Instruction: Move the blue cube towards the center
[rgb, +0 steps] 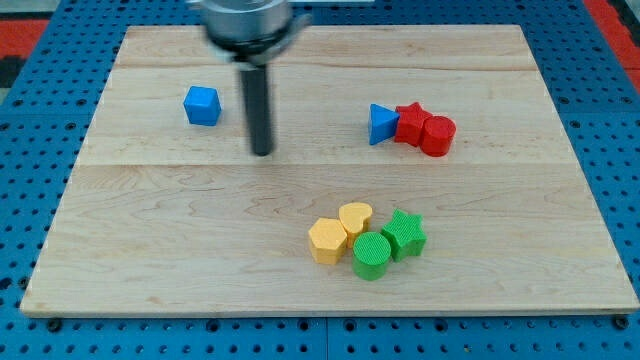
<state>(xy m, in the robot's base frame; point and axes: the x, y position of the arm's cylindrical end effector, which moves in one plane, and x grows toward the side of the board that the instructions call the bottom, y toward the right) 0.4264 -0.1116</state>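
The blue cube (202, 105) sits on the wooden board (150, 240) at the view's upper left. My tip (262, 152) is down on the board to the right of the cube and slightly lower in the view, apart from it by a small gap. The dark rod rises from the tip to the arm's mount at the view's top.
A blue triangle (381, 124), a red star (408, 122) and a red cylinder (437, 135) cluster at the upper right. A yellow hexagon (327, 240), a yellow heart (355, 217), a green cylinder (372, 255) and a green star (405, 234) cluster at the lower middle.
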